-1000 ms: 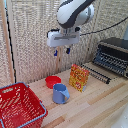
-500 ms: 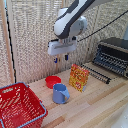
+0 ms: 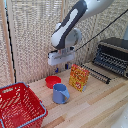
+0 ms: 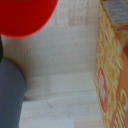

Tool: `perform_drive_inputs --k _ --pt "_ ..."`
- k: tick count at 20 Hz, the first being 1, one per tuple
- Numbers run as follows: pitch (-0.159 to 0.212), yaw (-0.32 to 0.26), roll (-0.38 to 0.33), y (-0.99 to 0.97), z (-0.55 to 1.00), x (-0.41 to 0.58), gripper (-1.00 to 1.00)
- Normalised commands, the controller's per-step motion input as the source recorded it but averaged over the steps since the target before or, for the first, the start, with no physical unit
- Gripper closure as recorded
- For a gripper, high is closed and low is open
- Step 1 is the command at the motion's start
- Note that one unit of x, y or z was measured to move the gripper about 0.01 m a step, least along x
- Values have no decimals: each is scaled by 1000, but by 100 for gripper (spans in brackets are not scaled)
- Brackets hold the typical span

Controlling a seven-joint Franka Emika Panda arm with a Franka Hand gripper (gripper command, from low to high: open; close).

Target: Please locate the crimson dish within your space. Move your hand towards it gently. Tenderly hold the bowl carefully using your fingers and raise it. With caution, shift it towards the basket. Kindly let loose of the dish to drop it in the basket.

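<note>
The crimson dish (image 3: pixel 52 81), a small round red bowl, sits on the wooden table behind the blue mug (image 3: pixel 61 93). It also shows in the wrist view (image 4: pixel 27 15) as a red curved shape. The basket (image 3: pixel 17 106), large and red with mesh sides, stands at the exterior view's left front. My hand (image 3: pixel 62 66) hangs above the table, a little to the exterior view's right of the dish and above it. Its short fingers point down with a gap between them and hold nothing.
A yellow and red snack box (image 3: pixel 78 77) stands upright next to the mug and fills one side of the wrist view (image 4: pixel 114 65). A black toaster oven (image 3: pixel 112 55) is at the exterior view's right. A woven screen (image 3: pixel 30 35) backs the table.
My arm has swung toward the exterior view's left and lowered, bringing the hand closer to the dish. The objects on the table have not moved.
</note>
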Motion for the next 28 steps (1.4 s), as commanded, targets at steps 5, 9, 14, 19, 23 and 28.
perform_drive_inputs --k 5,9,14,19,23,28 --pt "-44 0 -21 8 -461 286 -100" --pt "-37 26 -16 -22 -392 280 -100" --pt "0 34 -11 2 -159 120 100" --pt "6 0 -19 37 -40 0 100" --pt "1 3 -3 49 -39 47 100" --pt "13 0 0 46 -17 67 100"
